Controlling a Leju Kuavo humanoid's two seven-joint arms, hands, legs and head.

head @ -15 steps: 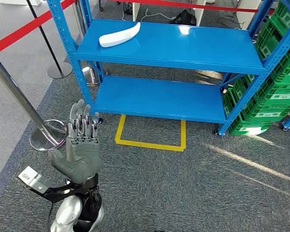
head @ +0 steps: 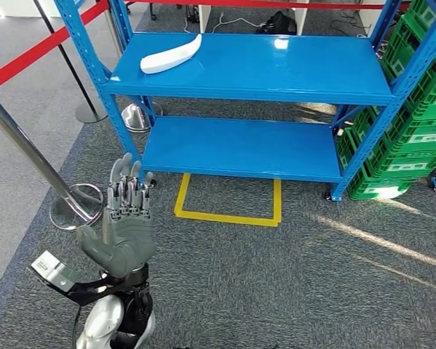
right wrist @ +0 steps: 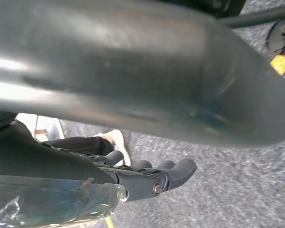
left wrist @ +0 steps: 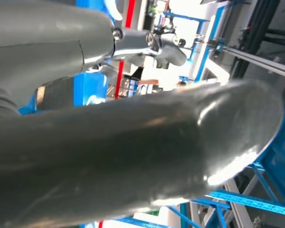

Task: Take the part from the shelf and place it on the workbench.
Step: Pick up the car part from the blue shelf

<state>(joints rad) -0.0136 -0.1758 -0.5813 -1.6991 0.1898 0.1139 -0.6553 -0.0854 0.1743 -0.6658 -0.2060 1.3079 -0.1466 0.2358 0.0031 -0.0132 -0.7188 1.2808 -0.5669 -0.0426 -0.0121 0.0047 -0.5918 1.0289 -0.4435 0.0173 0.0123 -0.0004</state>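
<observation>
Lying on the shelf's [head: 248, 69] top board near its left end, the white part [head: 170, 55] is well beyond the empty, spread left hand [head: 127, 222], which should approach closer, reaching high.

Workshop or demo hall: blue steel shelf [head: 248, 69], green crates [head: 418, 138], red barrier belt [head: 34, 51], grey carpet [head: 292, 283].

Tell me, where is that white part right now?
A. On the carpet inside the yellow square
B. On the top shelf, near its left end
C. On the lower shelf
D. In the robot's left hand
B. The white part lies on the top shelf near its left end, while the left hand is raised lower down over the carpet, holding nothing.
</observation>
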